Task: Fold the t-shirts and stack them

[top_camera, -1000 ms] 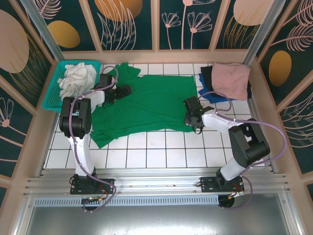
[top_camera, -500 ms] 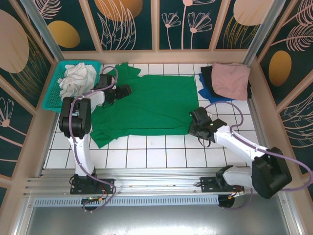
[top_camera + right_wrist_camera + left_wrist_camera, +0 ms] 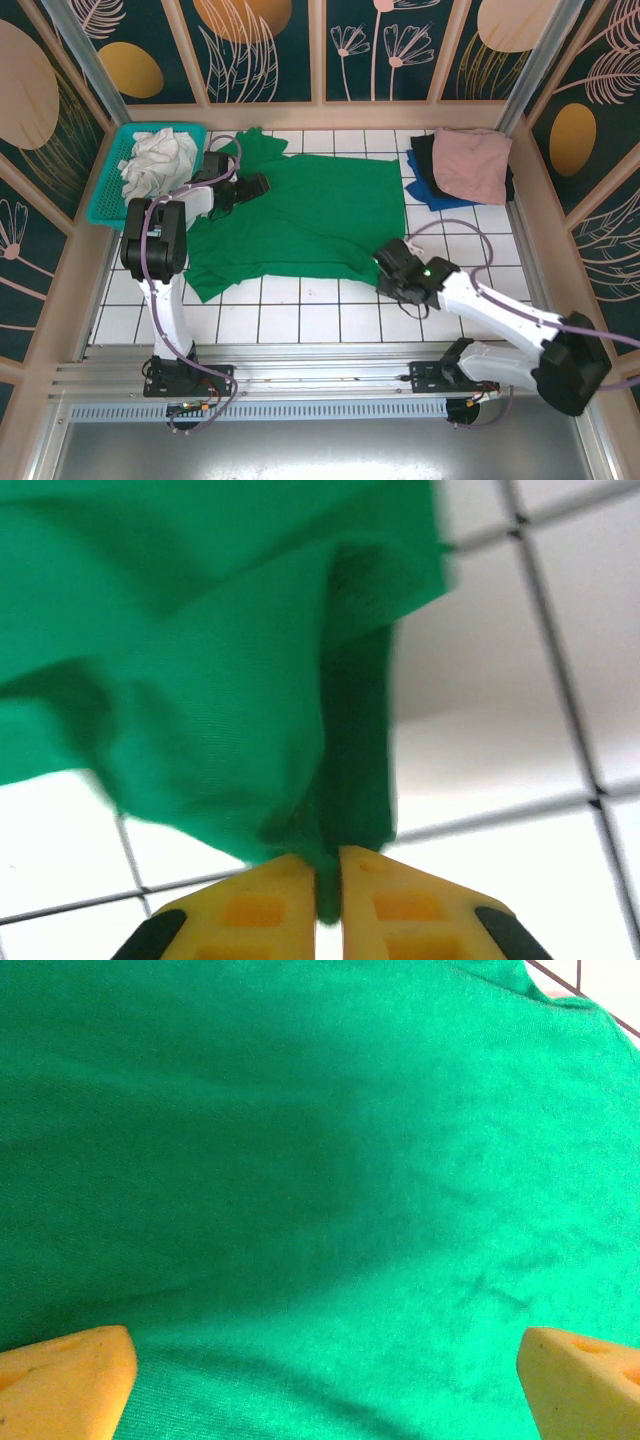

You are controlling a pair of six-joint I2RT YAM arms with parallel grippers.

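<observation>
A bright green t-shirt (image 3: 310,215) lies spread flat on the white tiled table (image 3: 330,300). My left gripper (image 3: 256,187) hovers open over the shirt's back left part; its yellow fingertips (image 3: 70,1375) stand wide apart above green cloth (image 3: 320,1160). My right gripper (image 3: 386,268) is shut on the shirt's near right corner, and a bunch of green cloth (image 3: 220,680) is pinched between its jaws (image 3: 328,875) and lifted off the tiles. Folded pink (image 3: 472,160), black (image 3: 424,152) and blue (image 3: 428,192) t-shirts sit stacked at the back right.
A teal mesh basket (image 3: 105,195) with white cloth (image 3: 155,160) stands at the back left. Patterned walls enclose the table on three sides. Bare tiles run along the near edge in front of the shirt.
My right gripper has moved toward the near edge and slightly left, pulling the shirt's right corner with it. The left gripper has stayed in place, open.
</observation>
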